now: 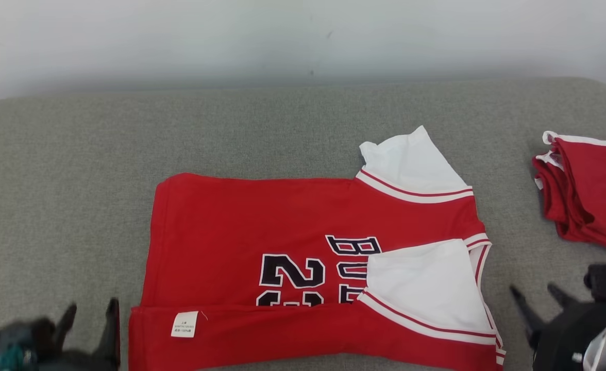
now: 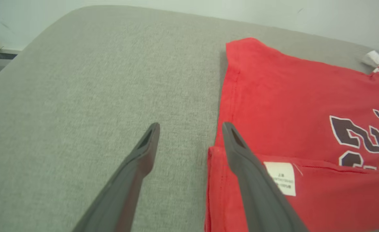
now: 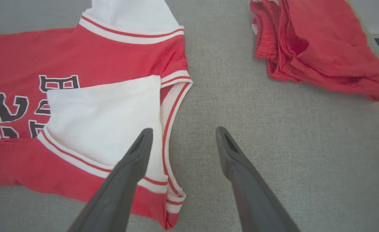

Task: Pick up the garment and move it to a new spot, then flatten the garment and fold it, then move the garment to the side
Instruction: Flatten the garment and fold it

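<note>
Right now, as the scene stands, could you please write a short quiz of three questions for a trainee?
1. What lies on the grey cushion to the right of the red jersey?
2. Where is the white label? A) on the jersey's folded-over near strip; B) on the jersey's far edge; C) on the bare cushion.
3. True or false: the left hand is shut on the jersey.

Key: 1) a second red garment, folded in a pile. 2) A. 3) False: the left hand is open and holds nothing, and so is the right hand.
</note>
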